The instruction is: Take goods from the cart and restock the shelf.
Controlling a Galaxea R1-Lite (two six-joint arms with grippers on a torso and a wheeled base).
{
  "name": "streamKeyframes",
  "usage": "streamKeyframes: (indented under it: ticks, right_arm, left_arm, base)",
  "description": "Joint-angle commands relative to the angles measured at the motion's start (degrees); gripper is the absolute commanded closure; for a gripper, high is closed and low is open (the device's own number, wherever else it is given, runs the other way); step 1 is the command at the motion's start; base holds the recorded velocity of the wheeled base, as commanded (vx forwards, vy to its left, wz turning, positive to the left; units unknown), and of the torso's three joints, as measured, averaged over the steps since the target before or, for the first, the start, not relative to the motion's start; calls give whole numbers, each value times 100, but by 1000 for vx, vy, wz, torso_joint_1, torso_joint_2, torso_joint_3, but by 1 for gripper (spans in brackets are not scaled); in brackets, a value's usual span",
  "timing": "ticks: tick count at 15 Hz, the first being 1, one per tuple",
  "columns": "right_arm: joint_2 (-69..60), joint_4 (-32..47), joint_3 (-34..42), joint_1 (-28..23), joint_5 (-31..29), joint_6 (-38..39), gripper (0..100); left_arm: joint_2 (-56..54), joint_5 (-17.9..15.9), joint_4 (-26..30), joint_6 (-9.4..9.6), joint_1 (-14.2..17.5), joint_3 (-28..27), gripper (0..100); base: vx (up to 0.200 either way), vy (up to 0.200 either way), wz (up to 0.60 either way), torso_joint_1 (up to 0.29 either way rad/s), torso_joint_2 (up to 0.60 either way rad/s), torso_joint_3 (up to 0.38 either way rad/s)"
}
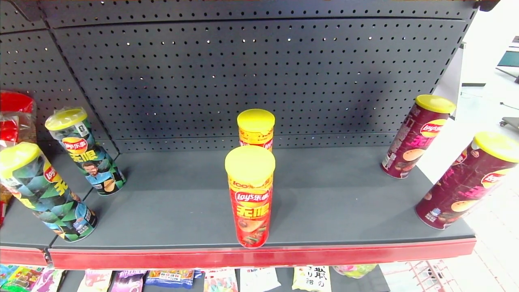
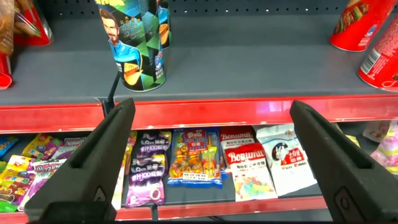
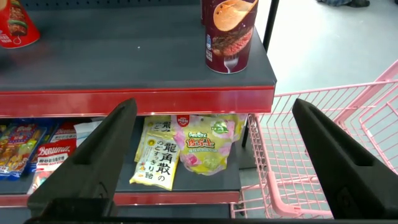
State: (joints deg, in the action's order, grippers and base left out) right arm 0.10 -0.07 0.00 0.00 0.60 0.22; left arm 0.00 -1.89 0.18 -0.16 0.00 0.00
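Holding: nothing in either tool; the left tool has its fingers spread wide with only air between them, and the right tool is spread wide and bare in the same way.
Left arm pose: low in front of the shelf's red front edge, fingers pointing toward the shelf, before the side where the green-blue cans stand.
Right arm pose: low as well, fingers pointing at the right end of the shelf, under the front maroon can.
Lower shelf: snack bags lie just beyond both tools, under the red edge.
Shelf: six cans stand upright on it in three pairs, each pair one behind the other.
Middle pair: one red can at the front edge, a second red can close behind it.
Right pair: two maroon cans, well apart from the red ones.
Cart: pink wire, beside the right end of the shelf, near the right tool; what lies inside I cannot tell.
Done so far: some stock is in place, I judge.
Left to do: wide bare gaps remain between the pairs, so probably more goods must come from the cart.
Step in hand: between placements, I think; a new pick from the cart seems next.
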Motion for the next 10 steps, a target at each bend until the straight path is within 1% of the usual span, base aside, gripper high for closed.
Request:
streamKeyframes:
  ticks: [1, 10]
  right_arm:
    - [-1, -1, 0, 0, 2, 4, 0]
    - [-1, -1, 0, 0, -16, -13, 0]
  left_arm:
    - [0, 4, -1, -11, 0, 0, 0]
    - [0, 4, -1, -2, 0, 0, 0]
  base:
    - [0, 0, 0, 0, 0, 0]
    - [0, 0, 0, 0, 0, 0]
